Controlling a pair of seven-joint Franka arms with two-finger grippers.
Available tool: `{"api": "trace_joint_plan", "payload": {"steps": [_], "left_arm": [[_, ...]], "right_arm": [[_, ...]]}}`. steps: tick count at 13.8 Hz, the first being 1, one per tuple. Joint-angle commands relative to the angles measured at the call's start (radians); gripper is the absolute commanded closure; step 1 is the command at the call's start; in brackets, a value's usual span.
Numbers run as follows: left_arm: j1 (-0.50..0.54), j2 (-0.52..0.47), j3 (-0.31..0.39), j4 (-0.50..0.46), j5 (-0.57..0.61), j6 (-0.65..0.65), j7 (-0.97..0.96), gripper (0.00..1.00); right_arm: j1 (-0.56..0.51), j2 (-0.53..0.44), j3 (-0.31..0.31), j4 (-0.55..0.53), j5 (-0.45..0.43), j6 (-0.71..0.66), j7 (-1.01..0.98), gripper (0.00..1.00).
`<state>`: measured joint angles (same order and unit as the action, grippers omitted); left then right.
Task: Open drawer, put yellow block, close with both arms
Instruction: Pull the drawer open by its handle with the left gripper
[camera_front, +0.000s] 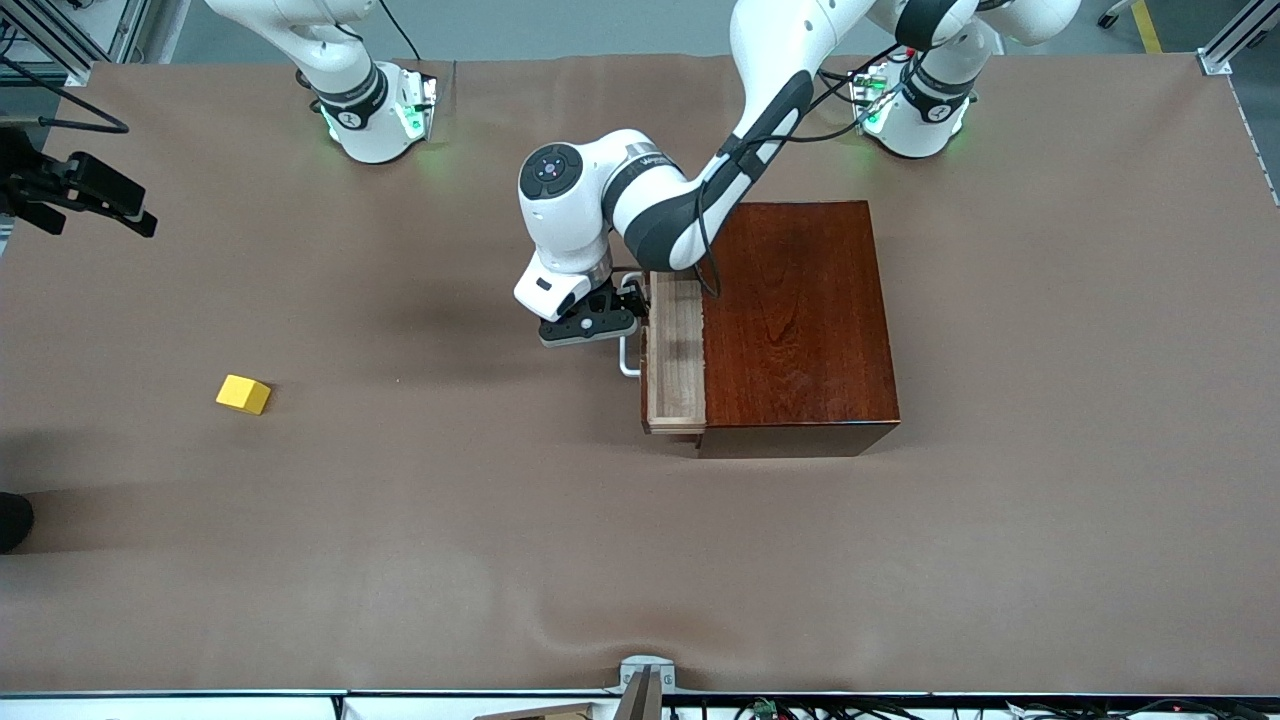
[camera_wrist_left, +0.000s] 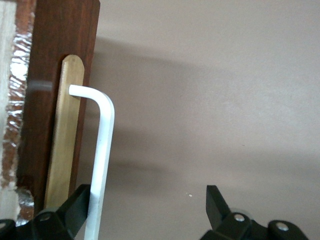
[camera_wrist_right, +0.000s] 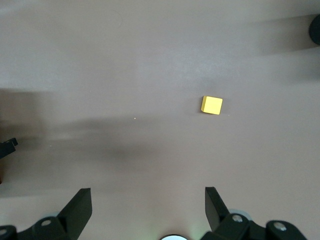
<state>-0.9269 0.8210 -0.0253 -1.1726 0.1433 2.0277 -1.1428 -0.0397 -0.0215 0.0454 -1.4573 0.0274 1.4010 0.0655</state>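
While the brown cloth-covered table (camera_front: 420, 560) spreads wide under both robots, the glossy mahogany-coloured wooden box (camera_front: 800, 320) stands on it as the landmark, toward the left arm's end. Reaching from its green-lit round base, the white jointed left arm (camera_front: 680, 200) bends down across the box's corner, and its black two-finger left gripper (camera_front: 622, 305) sits at the face of the box that looks toward the right arm's end. Out of that face the pale light-wood drawer (camera_front: 676, 350) shows pulled out only a little, a narrow strip of tray visible beside the box top. Its white U-shaped bar handle (camera_wrist_left: 102, 150) stands off the dark reddish drawer front (camera_wrist_left: 55, 100); in the left wrist view the fingers (camera_wrist_left: 75, 210) are spread wide, one touching or just beside the bar, the other well apart over bare table, so nothing is clamped. The base and the gripper of the white right arm (camera_front: 360, 95) show clearly in the front view; the right gripper (camera_wrist_right: 147, 207) hangs over bare table with its fingers apart. Well apart from the box, toward the right arm's end and slightly nearer the front camera, the small bright-yellow block (camera_front: 243, 394) lies on the table.
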Motion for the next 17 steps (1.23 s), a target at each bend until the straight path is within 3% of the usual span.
{"api": "trace_joint_plan", "payload": {"steps": [1,14,17], "left_arm": [[-0.020,0.062,-0.001,0.103,-0.034,0.008,-0.037,0.00],[-0.018,0.052,-0.001,0.108,-0.047,0.031,-0.051,0.00],[-0.015,-0.003,0.001,0.106,-0.047,-0.012,-0.057,0.00]], "right_arm": [[-0.016,-0.002,0.008,0.008,0.016,-0.005,-0.001,0.00],[-0.017,-0.002,0.008,0.008,0.014,-0.005,-0.001,0.00],[-0.017,-0.002,0.008,0.008,0.014,-0.005,-0.001,0.00]]}}
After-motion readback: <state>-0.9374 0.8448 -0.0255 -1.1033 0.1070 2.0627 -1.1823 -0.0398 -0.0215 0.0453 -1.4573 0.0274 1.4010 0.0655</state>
